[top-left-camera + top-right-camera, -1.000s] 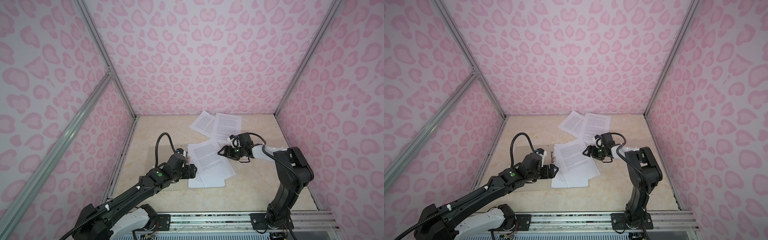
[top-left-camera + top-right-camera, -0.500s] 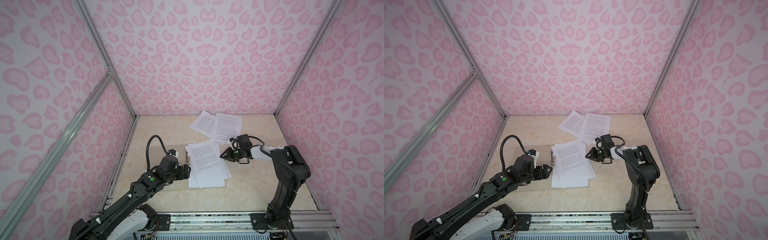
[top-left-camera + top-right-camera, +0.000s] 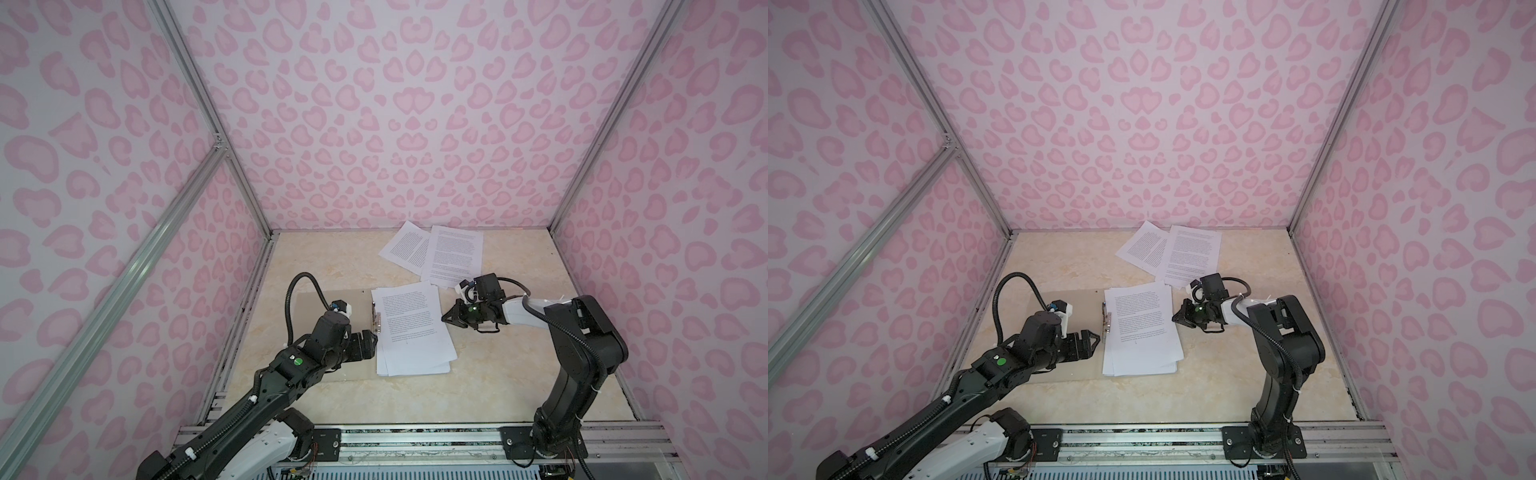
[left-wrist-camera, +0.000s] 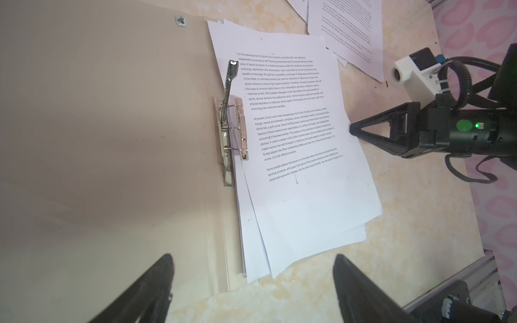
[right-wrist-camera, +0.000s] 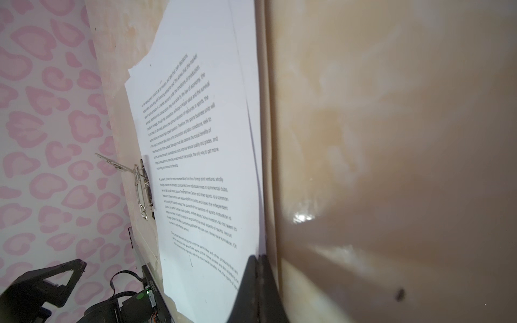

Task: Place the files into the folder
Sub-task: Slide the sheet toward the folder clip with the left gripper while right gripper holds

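Up front, the left gripper (image 3: 1093, 338) hangs with its jaws spread wide and empty over the opened beige folder (image 4: 112, 139). It is just short of the metal spine clip (image 4: 232, 131), whose lever stands raised. Beside the clip lies a loose stack of printed sheets (image 3: 411, 332), the top sheet (image 4: 302, 195) skewed across those beneath it and overhanging onto the marbled tabletop (image 3: 498, 374). At that sheet's outer edge the right gripper (image 4: 351, 128) sits low with its jaws pressed together, tips touching the paper. Whether they pinch the edge or merely butt against it cannot be told. Farther back, near the rear wall, two more sheets (image 3: 453, 255) lie overlapped and reach nearly to the stack. The filing looks partly done, and the step in hand appears to be seating the top sheet against the clip. Next would likely come a gentle nudge toward the spine without buckling the paper, then a trip for the far pair.
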`<state>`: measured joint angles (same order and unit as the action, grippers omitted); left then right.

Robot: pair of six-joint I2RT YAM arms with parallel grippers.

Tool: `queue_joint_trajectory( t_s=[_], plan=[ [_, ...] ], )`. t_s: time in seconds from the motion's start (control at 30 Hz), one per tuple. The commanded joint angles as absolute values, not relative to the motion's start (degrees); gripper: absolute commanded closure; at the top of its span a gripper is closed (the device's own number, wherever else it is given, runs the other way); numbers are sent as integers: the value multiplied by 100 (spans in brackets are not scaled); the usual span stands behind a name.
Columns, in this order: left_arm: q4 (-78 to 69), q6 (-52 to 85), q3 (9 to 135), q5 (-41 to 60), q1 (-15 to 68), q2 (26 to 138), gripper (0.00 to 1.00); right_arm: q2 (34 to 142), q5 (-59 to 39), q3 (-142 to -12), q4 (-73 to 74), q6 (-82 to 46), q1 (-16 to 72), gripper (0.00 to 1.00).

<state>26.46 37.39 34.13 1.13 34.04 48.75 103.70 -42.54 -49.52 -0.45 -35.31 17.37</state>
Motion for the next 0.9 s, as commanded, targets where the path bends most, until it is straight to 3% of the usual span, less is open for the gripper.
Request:
queue_joint_trajectory(
  t_s=[0.0,0.7,0.8,0.87],
  plan=[
    [2729,3657,3368,115,3384,4816,10,10269,-4115,-4779,159,-3766,1764,100],
    [2589,3678,3173,279,3375,4909,10,9974,-3559,-4433,472,-4498,2215,100],
    [2544,3683,3152,324,3375,4976,10,9894,-3521,-4383,529,-4530,2293,89],
    [2474,3708,3132,383,3375,5032,10,9827,-3417,-4370,438,-4489,2321,74]
  ],
)
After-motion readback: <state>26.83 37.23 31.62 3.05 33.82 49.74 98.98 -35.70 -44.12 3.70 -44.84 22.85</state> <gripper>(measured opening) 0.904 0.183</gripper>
